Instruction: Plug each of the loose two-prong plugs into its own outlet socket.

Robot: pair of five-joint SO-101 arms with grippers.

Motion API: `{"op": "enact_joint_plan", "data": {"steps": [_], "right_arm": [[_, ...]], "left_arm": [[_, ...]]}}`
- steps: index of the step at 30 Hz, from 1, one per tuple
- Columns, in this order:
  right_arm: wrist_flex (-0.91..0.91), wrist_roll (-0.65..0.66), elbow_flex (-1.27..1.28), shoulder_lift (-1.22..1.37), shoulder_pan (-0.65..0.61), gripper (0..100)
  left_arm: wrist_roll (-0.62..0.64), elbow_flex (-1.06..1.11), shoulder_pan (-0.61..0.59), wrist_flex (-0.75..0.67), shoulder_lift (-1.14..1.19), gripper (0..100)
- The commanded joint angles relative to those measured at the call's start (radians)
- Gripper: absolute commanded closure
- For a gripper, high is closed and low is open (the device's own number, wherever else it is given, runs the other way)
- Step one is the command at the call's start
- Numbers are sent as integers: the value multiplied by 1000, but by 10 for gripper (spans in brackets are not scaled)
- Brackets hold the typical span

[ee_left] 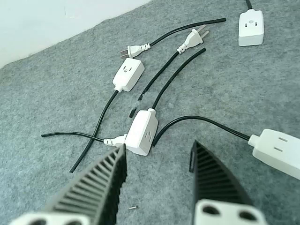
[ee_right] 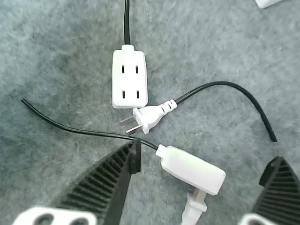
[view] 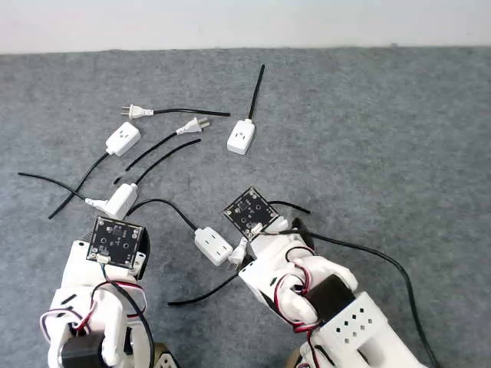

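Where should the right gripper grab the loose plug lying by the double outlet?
Probably the white plug body, behind the prongs, coming from above and closing across its width. It lies flat on the carpet, prongs bare, cord trailing away from the double outlet.

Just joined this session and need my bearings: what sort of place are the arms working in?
Probably a robot test bench, not a home: grey felt mat backed by a plain white wall, with outlet sockets and two-prong plugs on cut-off cords as practice props.
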Motion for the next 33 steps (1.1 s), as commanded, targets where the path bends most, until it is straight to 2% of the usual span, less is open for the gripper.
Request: {"op": "enact_joint_plan", "data": {"steps": [1, 11, 16, 22, 33], "right_arm": [[-28, -14, -9, 5, -12, 593], [10, -6, -64, -2, 22, 593], [81, -6, -176, 4, 101, 593], [128, -6, -195, -2, 110, 593], [127, -8, -193, -2, 171, 593]], "left_arm": [[-9, -36, -6, 5, -18, 775], [-6, -117, -6, -49, -17, 775], [3, -124, -6, -166, 55, 775], [28, -275, -6, -394, 502, 775], [181, -869, -8, -678, 1416, 775]]}}
